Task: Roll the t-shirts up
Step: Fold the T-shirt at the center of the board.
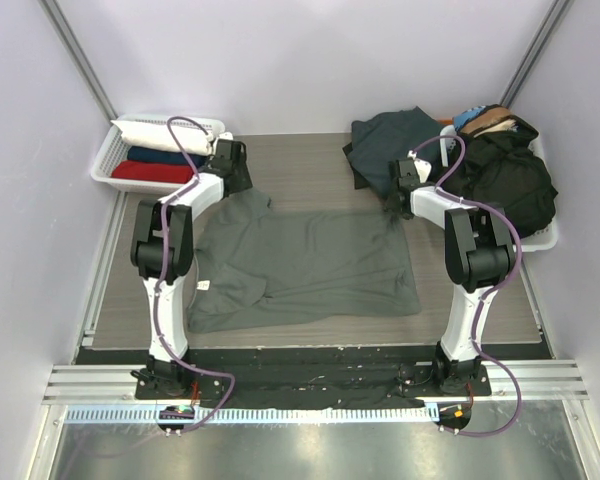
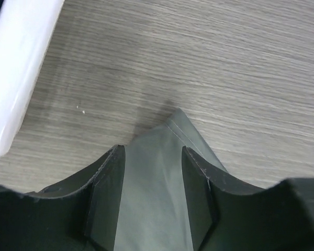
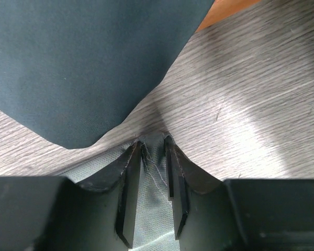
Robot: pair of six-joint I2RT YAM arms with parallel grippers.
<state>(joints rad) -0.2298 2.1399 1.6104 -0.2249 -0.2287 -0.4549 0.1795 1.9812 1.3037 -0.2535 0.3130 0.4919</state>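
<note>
T-shirt (image 1: 300,265) corners at left gripper (image 2: 152,152), right gripper (image 3: 153,142).

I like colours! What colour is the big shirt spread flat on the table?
Plain sage-grey. You see the shirt best in the top external view.

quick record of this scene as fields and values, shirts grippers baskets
shirt in work: sage-grey t-shirt, spread flat mid-table
left gripper: open, straddling the shirt's far left corner
right gripper: jaws narrow around the far right corner; whether clamped, cannot tell
left basket: white roll, navy roll, red roll
right basket: heap of black garments
beside right basket: dark teal t-shirt, unrolled on the table
</note>
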